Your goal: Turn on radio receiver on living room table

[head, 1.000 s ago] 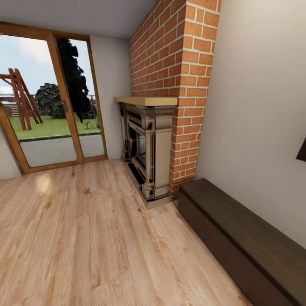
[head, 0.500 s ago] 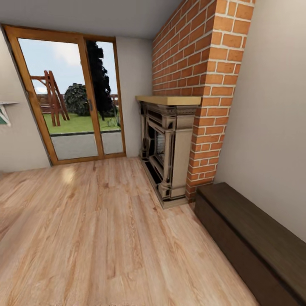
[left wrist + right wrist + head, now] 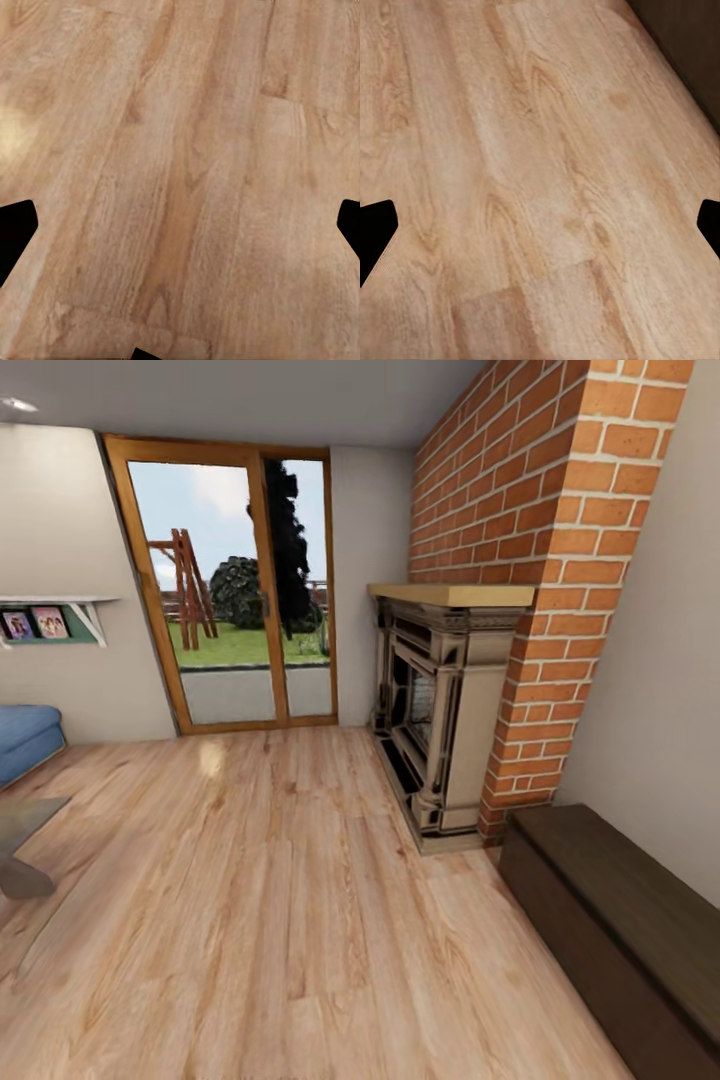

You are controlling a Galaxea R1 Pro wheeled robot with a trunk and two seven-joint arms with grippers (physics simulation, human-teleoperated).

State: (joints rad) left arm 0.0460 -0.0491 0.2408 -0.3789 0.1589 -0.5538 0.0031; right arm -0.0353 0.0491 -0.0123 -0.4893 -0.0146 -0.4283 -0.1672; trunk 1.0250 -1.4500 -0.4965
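Showing table [image 3: 25,815] corner at left edge

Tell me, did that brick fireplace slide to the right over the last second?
No. The fireplace sits against the same brick chimney and beside the dark bench as before. The whole picture shifted right together, so the robot's camera turned left.

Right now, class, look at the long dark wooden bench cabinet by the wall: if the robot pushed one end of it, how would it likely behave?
The bench cabinet would probably resist: it looks long, solid and heavy. Its low, wide base sits flat on the plank floor, so tipping seems unlikely. It might slide slightly, since the floor looks smooth.
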